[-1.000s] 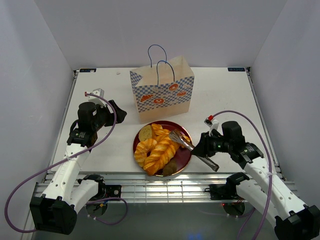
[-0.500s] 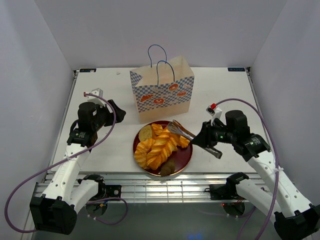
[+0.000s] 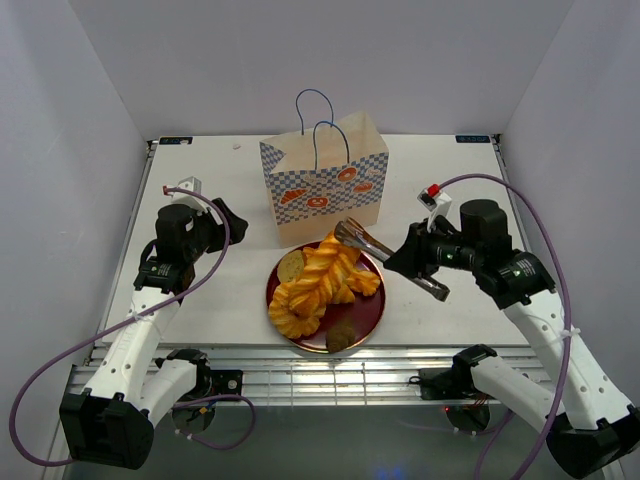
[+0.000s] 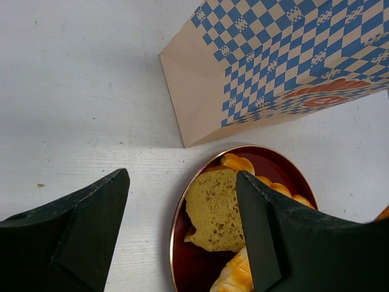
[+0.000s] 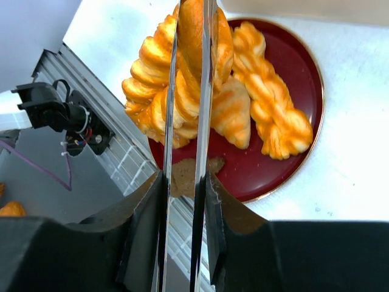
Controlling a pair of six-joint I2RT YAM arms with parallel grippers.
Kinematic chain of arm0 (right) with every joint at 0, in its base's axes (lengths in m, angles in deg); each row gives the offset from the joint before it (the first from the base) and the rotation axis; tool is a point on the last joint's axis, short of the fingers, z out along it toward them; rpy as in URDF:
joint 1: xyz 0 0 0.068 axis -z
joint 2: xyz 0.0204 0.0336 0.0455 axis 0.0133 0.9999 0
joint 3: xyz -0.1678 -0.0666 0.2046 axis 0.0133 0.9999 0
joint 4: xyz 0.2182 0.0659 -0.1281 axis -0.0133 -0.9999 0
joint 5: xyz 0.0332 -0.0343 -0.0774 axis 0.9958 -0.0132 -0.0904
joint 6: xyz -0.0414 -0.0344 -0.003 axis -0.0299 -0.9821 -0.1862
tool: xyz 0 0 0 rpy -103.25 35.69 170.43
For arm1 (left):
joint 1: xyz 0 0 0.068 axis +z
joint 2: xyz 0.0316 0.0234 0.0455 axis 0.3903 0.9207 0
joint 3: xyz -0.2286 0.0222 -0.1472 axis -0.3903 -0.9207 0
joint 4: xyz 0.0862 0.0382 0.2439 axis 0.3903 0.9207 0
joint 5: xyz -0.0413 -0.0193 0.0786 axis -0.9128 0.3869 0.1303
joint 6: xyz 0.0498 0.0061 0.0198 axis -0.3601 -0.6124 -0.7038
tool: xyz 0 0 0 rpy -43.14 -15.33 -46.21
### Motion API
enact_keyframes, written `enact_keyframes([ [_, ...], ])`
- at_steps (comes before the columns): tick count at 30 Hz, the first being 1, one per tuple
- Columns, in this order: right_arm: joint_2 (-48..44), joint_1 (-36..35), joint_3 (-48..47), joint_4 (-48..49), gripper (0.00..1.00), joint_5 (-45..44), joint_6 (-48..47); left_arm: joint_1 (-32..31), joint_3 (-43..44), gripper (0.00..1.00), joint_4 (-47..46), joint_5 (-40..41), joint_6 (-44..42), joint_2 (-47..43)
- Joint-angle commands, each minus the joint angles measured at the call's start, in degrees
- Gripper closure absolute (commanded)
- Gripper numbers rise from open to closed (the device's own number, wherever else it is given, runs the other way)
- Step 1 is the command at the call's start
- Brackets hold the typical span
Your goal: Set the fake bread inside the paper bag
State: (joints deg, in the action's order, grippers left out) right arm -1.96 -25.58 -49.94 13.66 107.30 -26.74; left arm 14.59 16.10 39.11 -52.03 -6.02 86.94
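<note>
Tabletop (image 3: 450,190) white between 3 pale walls (image 3: 320,60); left gripper (image 3: 240,222) spread, right gripper (image 5: 184,188) tight around metal tongs (image 3: 365,245).

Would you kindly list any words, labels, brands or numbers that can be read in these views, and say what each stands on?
No text can be read.
The paper bag: only a checkered band and bread drawings, no words.
Two labels at the far corners of the table: too small to read.
</note>
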Motion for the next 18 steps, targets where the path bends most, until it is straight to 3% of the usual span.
enact_keyframes([
  [1,0.03,-0.14,-5.86,1.02,0.92,1.46,-0.81,-0.23,1.17,0.19,0.68,1.53,0.5,-0.85],
  [18,10.04,-0.14,-28.88,0.41,0.92,2.34,0.33,-0.23,0.29,0.22,0.07,5.23,0.59,-3.13],
])
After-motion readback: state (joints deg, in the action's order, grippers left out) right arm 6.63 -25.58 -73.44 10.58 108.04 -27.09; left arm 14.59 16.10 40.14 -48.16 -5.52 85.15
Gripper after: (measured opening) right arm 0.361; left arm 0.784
